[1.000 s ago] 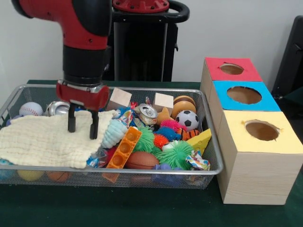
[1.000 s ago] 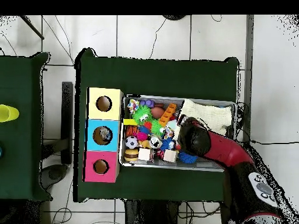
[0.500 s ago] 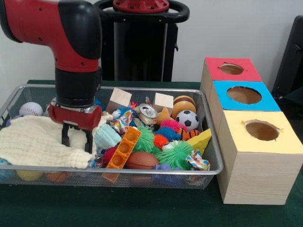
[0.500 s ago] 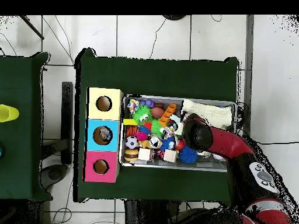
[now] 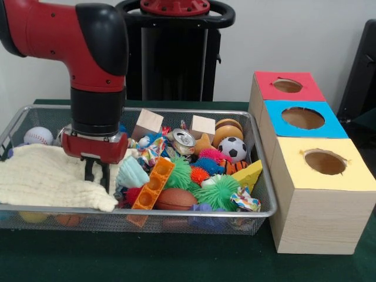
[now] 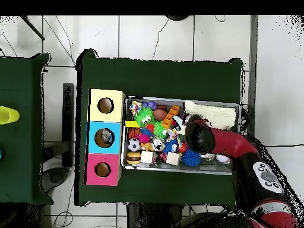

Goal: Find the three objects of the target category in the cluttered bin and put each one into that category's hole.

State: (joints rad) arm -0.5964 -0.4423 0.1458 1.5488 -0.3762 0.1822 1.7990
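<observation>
A wire bin [image 5: 176,212] holds a jumble of toys, with a cream cloth [image 5: 41,179] covering its left part. My gripper [image 5: 97,175] points down at the cloth's right edge, its fingers close together and pinching the fabric. Right of it lie an orange brick [image 5: 154,183], a soccer ball [image 5: 236,148], a dented can [image 5: 184,140], a green spiky ball [image 5: 218,191] and a brown football [image 5: 175,200]. A baseball [image 5: 38,135] peeks out behind the cloth. In the overhead view the arm [image 6: 202,135] hides the gripper, and the cloth [image 6: 211,116] lies bunched along the bin's edge.
Three boxes with round holes stand in a row beside the bin: red [image 5: 288,86], blue [image 5: 302,117] and yellow [image 5: 325,161]. Two wooden blocks [image 5: 148,121] lean at the bin's back wall. A yellow wedge [image 5: 249,174] rests near the right wall.
My gripper came down toward the bin's front and its fingers closed in on the cloth. The cloth has bunched up and slid toward the bin's front, baring more toys beside it.
</observation>
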